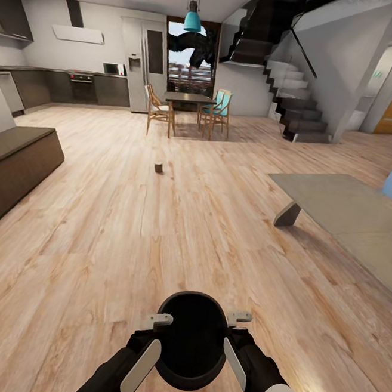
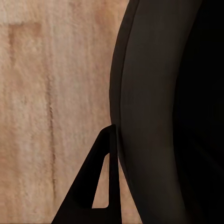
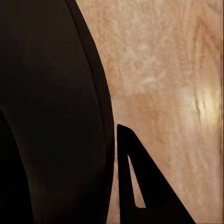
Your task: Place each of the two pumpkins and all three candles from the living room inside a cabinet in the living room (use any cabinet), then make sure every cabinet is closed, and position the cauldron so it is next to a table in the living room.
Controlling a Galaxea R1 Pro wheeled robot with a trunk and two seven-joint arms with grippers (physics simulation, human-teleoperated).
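Upright, cauldron (image 1: 192, 339) mouth up — both hands gripping

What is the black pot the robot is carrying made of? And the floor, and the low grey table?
The cauldron looks like dark matte metal, maybe cast iron: smooth black walls with a faint sheen, though it could be plastic. The floor looks like pale wood planks, with grain lines and board seams. The table looks like grey stone or concrete: flat, dull, unpatterned.
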